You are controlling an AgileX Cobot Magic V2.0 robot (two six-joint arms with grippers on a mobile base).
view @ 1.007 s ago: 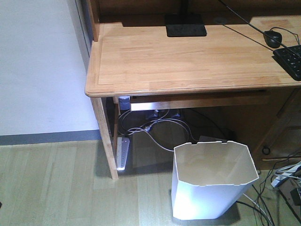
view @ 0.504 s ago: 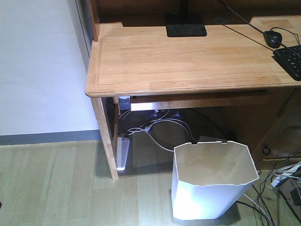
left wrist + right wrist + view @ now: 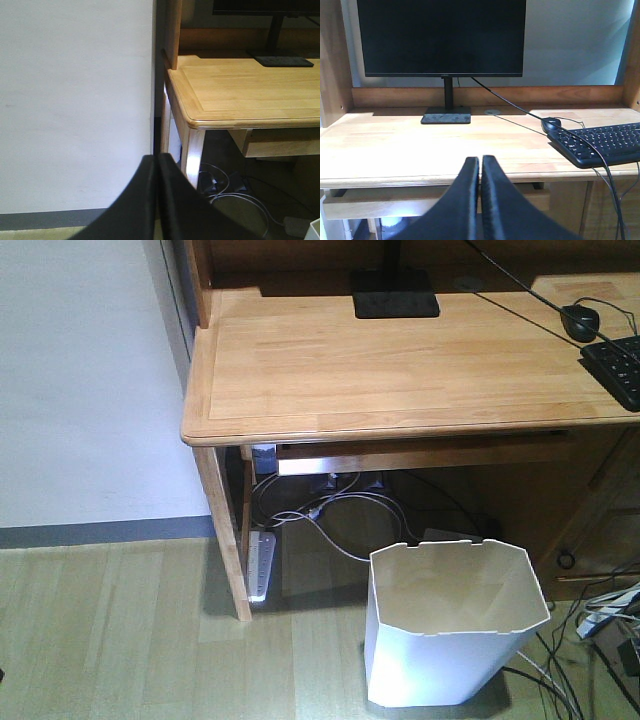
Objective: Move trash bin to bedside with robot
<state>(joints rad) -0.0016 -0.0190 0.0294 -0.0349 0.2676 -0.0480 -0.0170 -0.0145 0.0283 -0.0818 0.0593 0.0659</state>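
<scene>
The white trash bin (image 3: 450, 640) stands upright on the wood floor by the right part of the desk front; its octagonal rim is open and its inside looks empty. A sliver of its rim shows at the bottom right of the left wrist view (image 3: 315, 229). My left gripper (image 3: 157, 159) is shut and empty, pointing at the white wall beside the desk's left leg. My right gripper (image 3: 480, 160) is shut and empty, held in front of the desk edge, facing the monitor. The bed is out of view. Neither arm shows in the front view.
A light wooden desk (image 3: 400, 370) holds a monitor (image 3: 442, 37) on a black stand, a keyboard (image 3: 600, 142) and a mouse (image 3: 580, 320). A power strip (image 3: 262, 565) and loose cables (image 3: 330, 515) lie under it. More cables (image 3: 600, 615) lie right of the bin.
</scene>
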